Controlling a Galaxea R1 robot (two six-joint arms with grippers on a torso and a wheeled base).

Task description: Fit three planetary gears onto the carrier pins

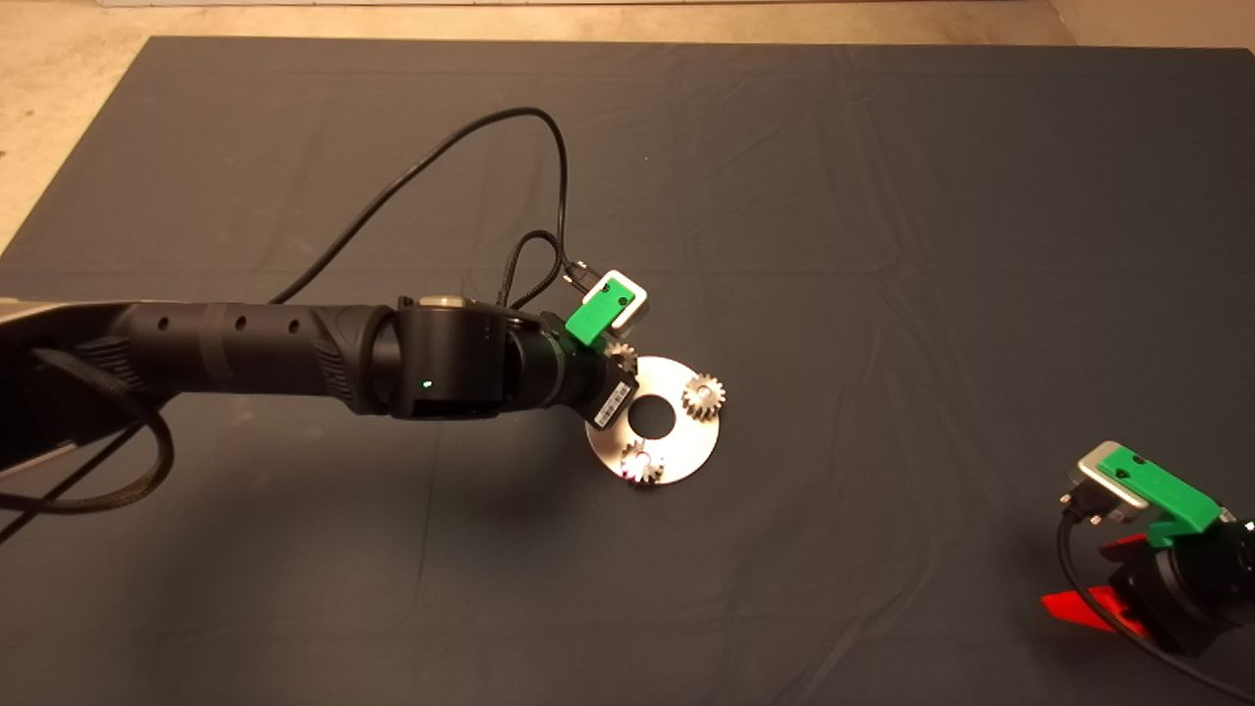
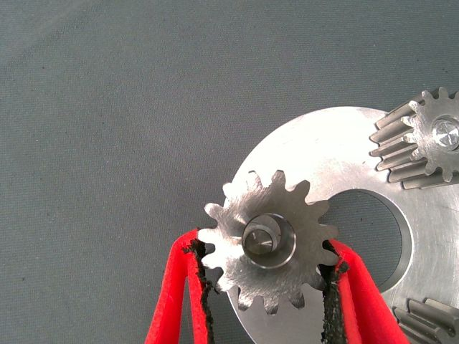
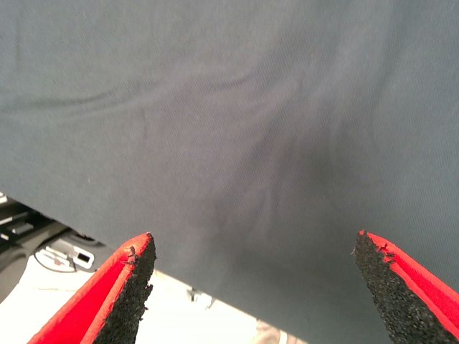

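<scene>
The shiny round disc point(image 1: 689, 443) lies mid-mat. Two planetary gears point(image 1: 703, 395) point(image 1: 642, 461) sit on carrier pins at its right and near sides. My left gripper point(image 1: 613, 368) reaches in from the left over the disc's far-left side. In the left wrist view, its red fingers point(image 2: 179, 301) press both sides of a third planetary gear point(image 2: 269, 240), which lies flat over the disc point(image 2: 323, 154) with a carrier pin point(image 2: 259, 240) showing inside its centre hole. A seated gear point(image 2: 429, 140) shows its pin top point(image 2: 446, 134). My right gripper point(image 1: 1103, 579) waits, open, at the mat's lower right.
The dark mat point(image 1: 882, 245) spreads around the disc. A black cable point(image 1: 549, 167) loops above the left wrist. The right wrist view shows bare mat point(image 3: 237, 129) between the open fingers and the floor past its edge.
</scene>
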